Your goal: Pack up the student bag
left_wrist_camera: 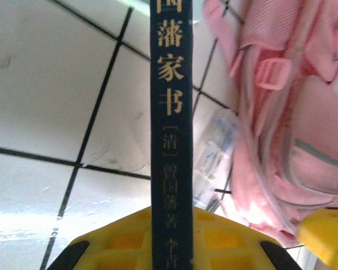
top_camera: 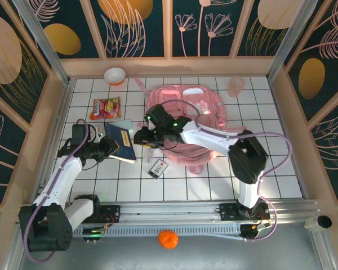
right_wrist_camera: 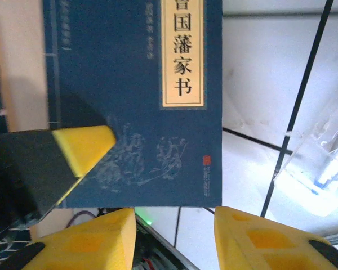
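Left gripper [left_wrist_camera: 172,228]: clamped on the dark blue book [left_wrist_camera: 170,112], with the spine running up between its yellow pads [left_wrist_camera: 124,242]. One pad lies flat on the front cover.
Right gripper [right_wrist_camera: 174,225]: jaws apart and holding nothing, tips just off the book's lower edge.
Book: thin and stiff with a smooth cover. Pinched at one end, it would probably pivot if knocked.
Student bag [top_camera: 186,109]: lies flat at the back middle of the white tiled table [top_camera: 236,169], just right of the book. The right arm reaches across its near side.
Bag handling: by its look soft, light and floppy. The walls would sag, the mouth would likely fall shut, and a push would slide it over the tiles.
Where to hold: the firmer trim beside a zipper, or the top loop. A pinch of loose fabric would likely pull out.
Bag opening: I cannot tell whether the main compartment is unzipped.
Nearby: a clear plastic item [right_wrist_camera: 315,163] and a small card [top_camera: 158,167] lie between book and bag, where they could snag.
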Motion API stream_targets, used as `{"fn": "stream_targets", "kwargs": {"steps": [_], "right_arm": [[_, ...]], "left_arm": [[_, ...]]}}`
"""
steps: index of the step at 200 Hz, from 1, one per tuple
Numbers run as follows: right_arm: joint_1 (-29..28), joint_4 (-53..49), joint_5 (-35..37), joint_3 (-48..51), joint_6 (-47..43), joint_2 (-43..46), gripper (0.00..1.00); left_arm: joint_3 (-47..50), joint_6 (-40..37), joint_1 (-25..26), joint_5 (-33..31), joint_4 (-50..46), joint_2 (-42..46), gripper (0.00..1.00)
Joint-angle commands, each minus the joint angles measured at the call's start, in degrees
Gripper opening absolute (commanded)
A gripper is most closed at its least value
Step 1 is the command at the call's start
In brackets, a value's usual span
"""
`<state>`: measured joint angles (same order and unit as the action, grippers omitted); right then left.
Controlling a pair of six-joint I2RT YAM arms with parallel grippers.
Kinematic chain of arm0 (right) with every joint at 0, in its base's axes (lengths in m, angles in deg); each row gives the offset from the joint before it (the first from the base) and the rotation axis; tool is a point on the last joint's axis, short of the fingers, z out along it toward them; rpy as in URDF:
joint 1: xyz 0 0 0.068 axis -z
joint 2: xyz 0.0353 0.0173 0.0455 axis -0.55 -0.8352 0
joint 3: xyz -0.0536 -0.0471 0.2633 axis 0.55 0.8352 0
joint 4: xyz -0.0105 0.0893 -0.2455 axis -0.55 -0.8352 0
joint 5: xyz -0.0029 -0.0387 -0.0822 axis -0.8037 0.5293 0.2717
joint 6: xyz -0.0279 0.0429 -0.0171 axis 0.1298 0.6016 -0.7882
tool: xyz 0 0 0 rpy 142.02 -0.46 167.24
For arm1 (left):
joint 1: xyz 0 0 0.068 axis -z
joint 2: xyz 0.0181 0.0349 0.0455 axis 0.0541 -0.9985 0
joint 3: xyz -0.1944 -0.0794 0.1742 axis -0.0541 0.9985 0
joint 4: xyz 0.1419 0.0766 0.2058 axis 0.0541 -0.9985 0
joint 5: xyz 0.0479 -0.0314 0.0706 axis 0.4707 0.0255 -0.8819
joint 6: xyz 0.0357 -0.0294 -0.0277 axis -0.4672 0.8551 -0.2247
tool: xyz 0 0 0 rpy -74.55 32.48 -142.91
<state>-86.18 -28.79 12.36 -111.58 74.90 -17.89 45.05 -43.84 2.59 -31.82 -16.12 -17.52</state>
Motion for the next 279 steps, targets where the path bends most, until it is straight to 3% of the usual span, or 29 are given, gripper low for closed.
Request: {"fn": "stream_targets", "kwargs": {"steps": [1,60,101,130,150,175,228,279], "right_arm": [[2.47,6.36,5.31,4.75,0.70,7.76,0.44],[6.39,15.50,14.20,13.91,-9.52,24.63,0.46],[10.31,30.61,11.05,22.86,-15.48,37.87,0.49],[14.80,37.63,6.92,26.56,-14.82,43.39,0.61],[16.33,39.55,3.16,26.57,-15.85,44.39,0.63],[16.58,42.20,-0.64,26.23,-15.94,43.62,0.70],[17.52,47.18,-8.10,24.17,-12.05,38.10,0.70],[20.30,62.32,-18.57,27.63,-4.04,36.25,0.70]], "left_arm": [[-5.01,0.01,0.16,5.57,5.22,2.34,0.00],[-9.80,5.14,0.36,21.74,34.19,4.63,0.00],[-14.39,5.92,5.68,27.46,47.88,1.00,0.00],[-17.49,10.36,10.10,30.06,58.02,-3.67,0.00],[-17.56,14.21,11.41,30.05,65.57,-5.31,0.00],[-18.20,14.11,14.26,30.06,66.35,-7.21,0.00],[-21.79,18.14,20.16,27.62,73.04,-10.65,0.00],[-22.51,20.03,21.33,27.12,75.69,-12.29,0.00]]}}
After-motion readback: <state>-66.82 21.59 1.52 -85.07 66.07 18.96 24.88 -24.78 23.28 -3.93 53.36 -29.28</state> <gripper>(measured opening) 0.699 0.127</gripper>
